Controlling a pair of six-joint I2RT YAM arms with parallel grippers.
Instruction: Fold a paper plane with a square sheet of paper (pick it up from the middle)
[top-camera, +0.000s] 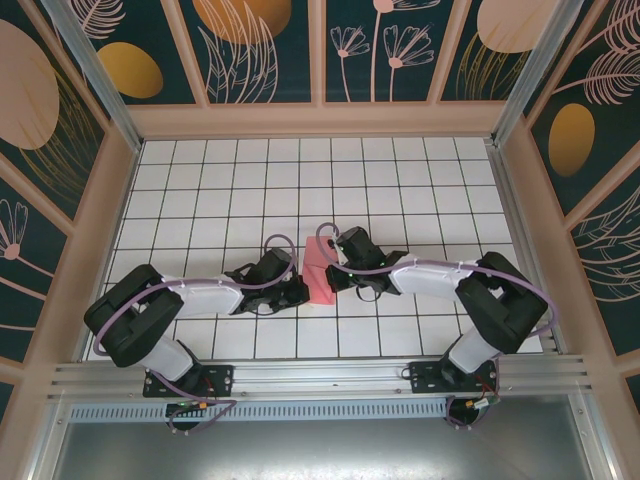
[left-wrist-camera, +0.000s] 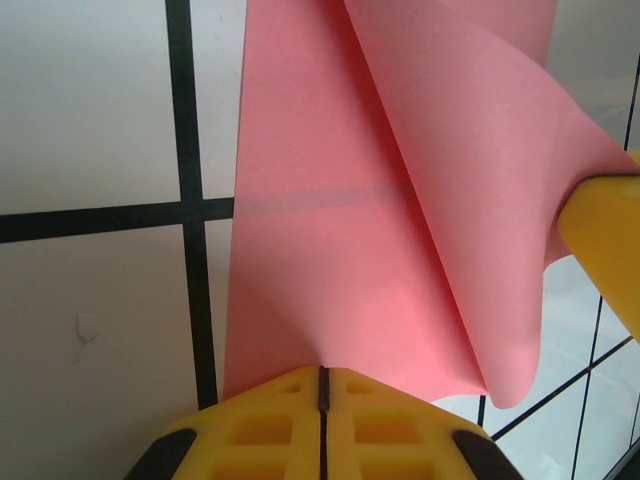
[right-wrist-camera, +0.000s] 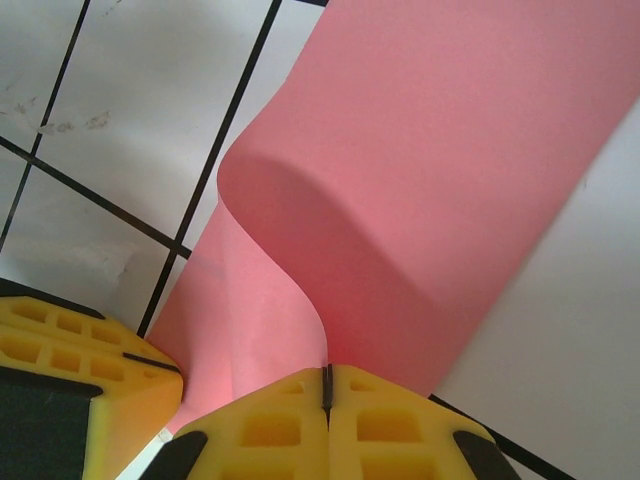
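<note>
1. The paper (top-camera: 318, 272) lies mid-counter (top-camera: 220, 200), partly folded and bowed up off the tiles. Its long axis runs near to far.
2. The left gripper (left-wrist-camera: 322, 380) is closed, pinching the paper's left edge toward the near end.
3. The right gripper (right-wrist-camera: 326, 378) is also closed, pinching the right edge a little farther back, where the sheet curls over its tips.
4. The arms meet the paper from opposite sides, so neither is nearer. The next crease likely depends on moving across that near-far axis.
</note>
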